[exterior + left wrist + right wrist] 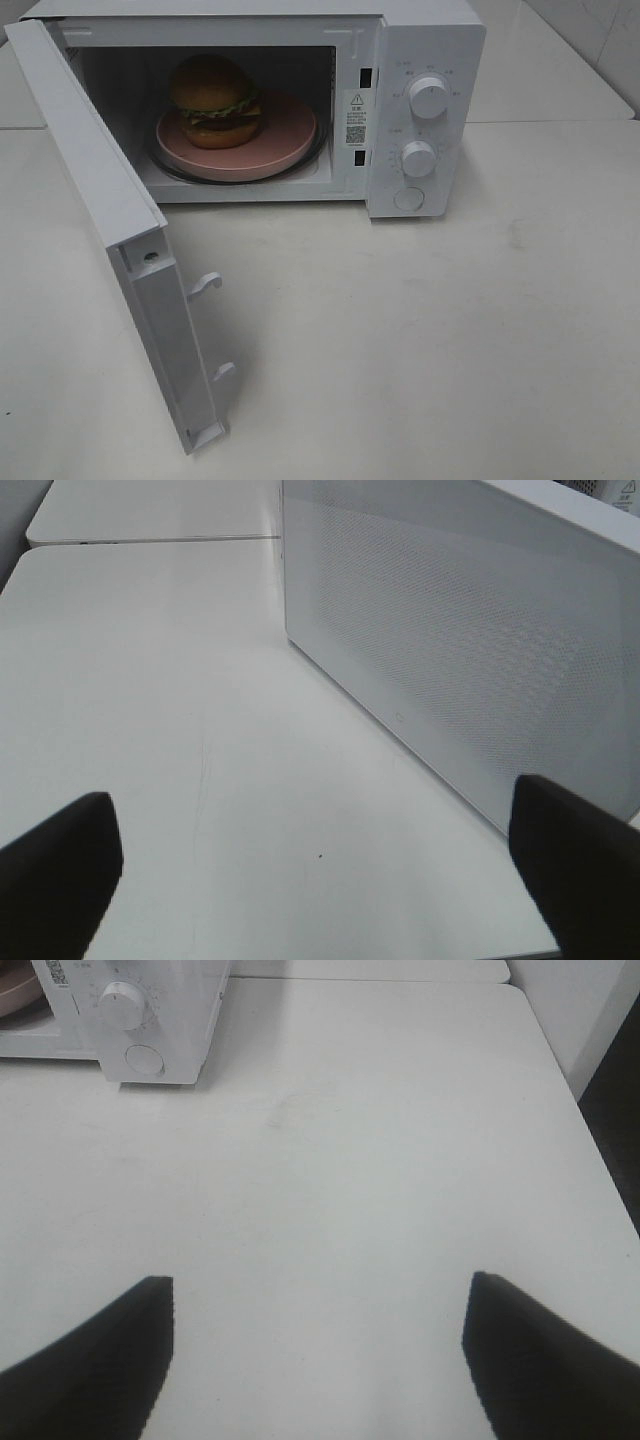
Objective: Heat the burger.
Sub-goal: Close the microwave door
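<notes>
White microwave (pixel 425 60) stands at the back of the pale bench (pixel 450 330) in the high view, its door (pixel 90 170) swung fully open toward the left. Inside the cavity sits the burger (pixel 215 100), upright on a round pink plate (pixel 285 140) and set toward the plate's left side. On the control panel, an upper knob (pixel 428 97) sits above a lower knob (pixel 418 158), with a round button (pixel 408 198) beneath them (neither arm shows in this view).

From the left wrist, the left claw (pixel 312 810) is spread wide, its dark fingers (pixel 60 870) far apart over bare bench with nothing between them. A white panel with a fine dotted mesh, apparently the open door, runs close beside it.

From the right wrist, the right claw (pixel 320 1285) is also spread wide and holds nothing, hanging over bare bench. The microwave's control panel lies well apart from it, and a sliver of the pink plate shows in the cavity beside that panel.
</notes>
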